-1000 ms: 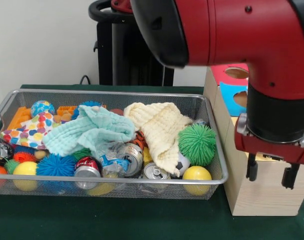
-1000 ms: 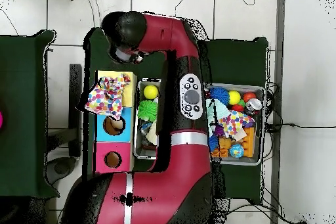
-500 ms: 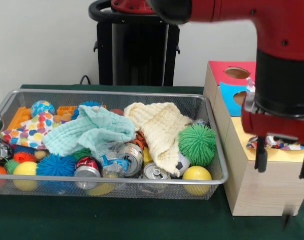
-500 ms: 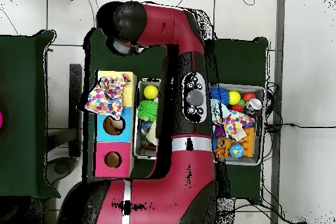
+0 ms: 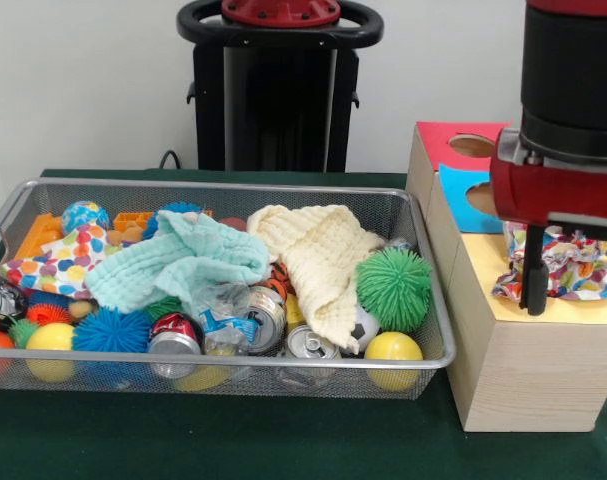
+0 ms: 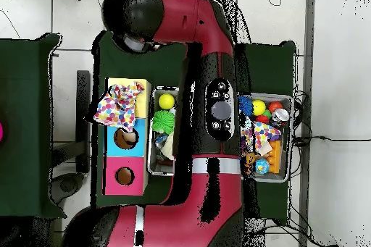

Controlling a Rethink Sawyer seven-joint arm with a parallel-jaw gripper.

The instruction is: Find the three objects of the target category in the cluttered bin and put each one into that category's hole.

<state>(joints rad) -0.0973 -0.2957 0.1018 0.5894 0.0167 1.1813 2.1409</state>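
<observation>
The wire mesh bin (image 5: 223, 360) holds a heap of clutter. One polka-dot cloth (image 5: 58, 262) lies at its left end, also seen in the overhead view (image 6: 259, 135). A second polka-dot cloth (image 5: 573, 272) lies crumpled on the yellow top (image 5: 483, 258) of the wooden box and covers its hole; it also shows in the overhead view (image 6: 117, 106). A third is hidden. My gripper (image 5: 579, 298) hangs just above and in front of that cloth, open and empty. One finger (image 5: 534, 285) shows; the other is cut off by the picture's right edge.
A mint-green cloth (image 5: 183, 260) and a cream cloth (image 5: 318, 255) lie over cans, spiky balls and a green pom ball (image 5: 394, 288) in the bin. The blue-topped box (image 5: 461, 195) and red-topped box (image 5: 445, 140) stand behind the yellow one.
My arm has risen and moved right in the front view, away from the bin side. The polka-dot cloth on the yellow top has come into sight and lies free of my gripper.
</observation>
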